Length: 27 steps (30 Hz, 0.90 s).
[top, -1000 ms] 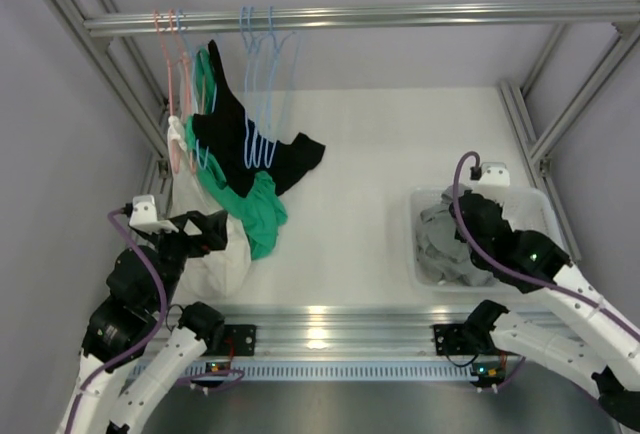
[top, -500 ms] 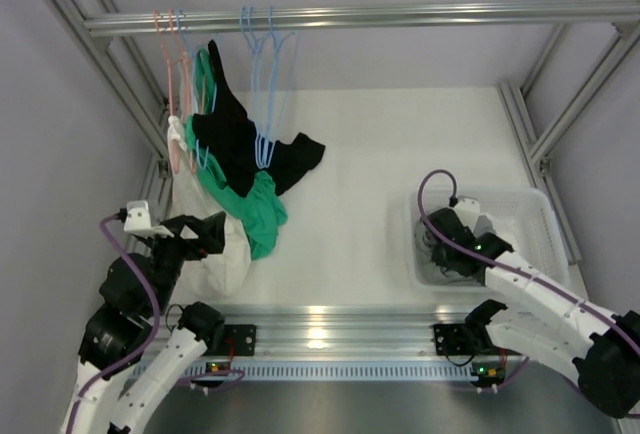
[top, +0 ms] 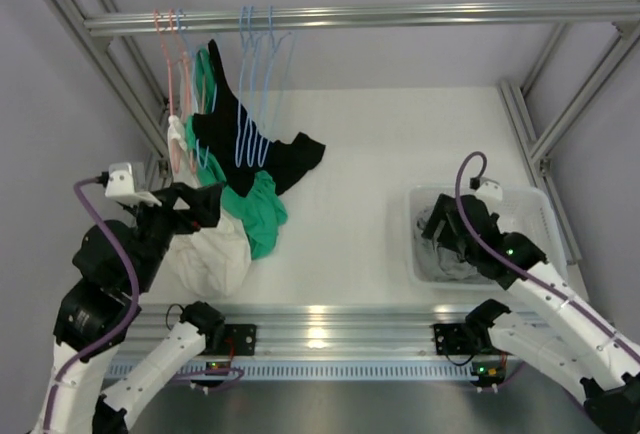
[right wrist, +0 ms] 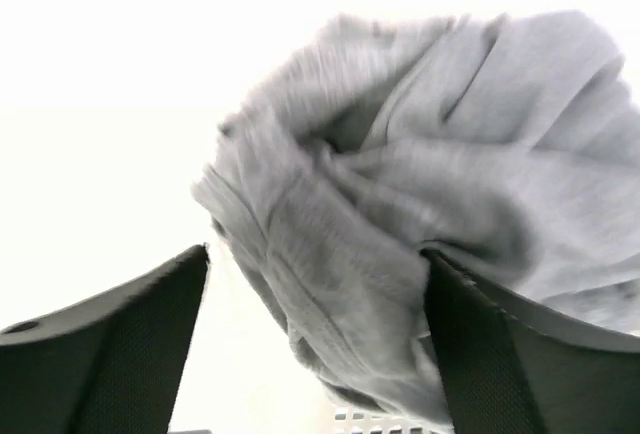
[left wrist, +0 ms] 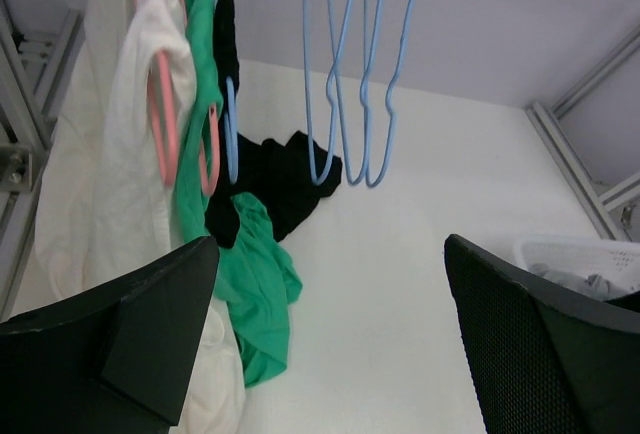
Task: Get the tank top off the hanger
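Top view: my left gripper (top: 208, 202) hovers just beside the white top (top: 215, 254) on the left, and my right gripper (top: 440, 229) sits over the bin (top: 545, 204).

Left wrist: fingers (left wrist: 150, 334) are wide, holding nothing. I'd raise the left gripper to the top of the hanger, near the rail, then pull down and sideways so the strap slips off the pink hanger (left wrist: 158, 129).

Right wrist: fingers (right wrist: 120, 354) are spread, and the grey top (right wrist: 450, 154) looks to be lying loose between them.
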{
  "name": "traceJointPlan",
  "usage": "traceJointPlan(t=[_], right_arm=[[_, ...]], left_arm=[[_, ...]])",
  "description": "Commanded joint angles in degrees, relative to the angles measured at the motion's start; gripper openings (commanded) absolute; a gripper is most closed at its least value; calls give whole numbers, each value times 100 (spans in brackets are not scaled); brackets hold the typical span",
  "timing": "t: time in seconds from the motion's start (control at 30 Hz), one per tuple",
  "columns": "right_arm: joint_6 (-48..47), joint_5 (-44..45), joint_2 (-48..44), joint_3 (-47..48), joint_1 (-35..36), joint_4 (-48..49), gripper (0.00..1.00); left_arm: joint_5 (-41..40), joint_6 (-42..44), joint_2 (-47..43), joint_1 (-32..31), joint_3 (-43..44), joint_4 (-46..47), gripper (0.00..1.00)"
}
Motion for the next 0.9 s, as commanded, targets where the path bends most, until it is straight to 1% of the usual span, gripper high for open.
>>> traceJointPlan(t=[0.0,0.1,0.17,0.2,0.27,0.33,0.37,0.4,0.43,0.47,0.5,0.53,0.57,0.6,0.63,0.67,0.7,0.73,0.77,0.83,0.87], right_arm=[[-201,611,-280,638,-78,-722,86],[-333,682,-421,709,-78,-854,99],[-368,709,-483,762,-95,-907,99],[-447,691,-562,849,-96,-907,99],[-570,577,-641,1033,-96,-890,99],[-982,349,-703,1533,-87,-890,99],[-1123,244,-729,1718,-87,-881,98],[-1385,95,-764,2164,-87,-881,98],[-1510,6,-791,2394,-78,-846,97],[-1642,-116,-808,2605,-95,-829,97],[-1913,-344,-826,3034,-87,-828,95],[-2046,-451,-809,3238,-87,-820,93],[-2169,-547,-783,3414,-87,-828,91],[-2388,-748,-730,3703,-87,-820,86],[-2494,-864,-703,3784,-87,-802,82],[-2574,-1013,-677,3829,-87,-715,81],[-2714,-1293,-590,3821,-87,-679,80],[-2776,-1426,-545,3786,-87,-627,79],[-2872,-1558,-493,3742,-78,-609,79],[-2943,-1699,-352,3540,-87,-565,79],[-3022,-1726,-317,3478,-87,-539,79]], left_arm=[[-288,58,941,8,853,-114,99],[-667,102,1653,8,1321,-273,99],[-860,58,1928,8,1752,-291,99],[-904,67,2207,8,1919,-282,99],[-992,102,2499,8,2559,-378,99],[-1010,172,2973,8,3086,-614,99],[-1028,190,3149,8,3611,-694,99],[-1141,216,3455,8,3843,-739,99],[-1220,312,3615,8,4045,-835,99],[-1308,356,3773,8,4465,-905,99],[-1344,479,4079,8,4661,-976,99],[-1388,532,4213,8,4845,-1029,99],[-1414,585,4449,8,5004,-1047,96],[-1432,672,4591,17,5266,-1055,93],[-1597,926,4749,25,5426,-1090,85],[-1643,1067,5037,26,5584,-1108,78],[-1660,1217,5197,130,5820,-1100,68],[-1591,1270,5433,262,5944,-1099,37],[-1408,1323,5514,550,6024,-1091,30],[-1047,1341,5672,955,6148,-1099,30],[-619,1367,5743,1244,6130,-1091,33]])
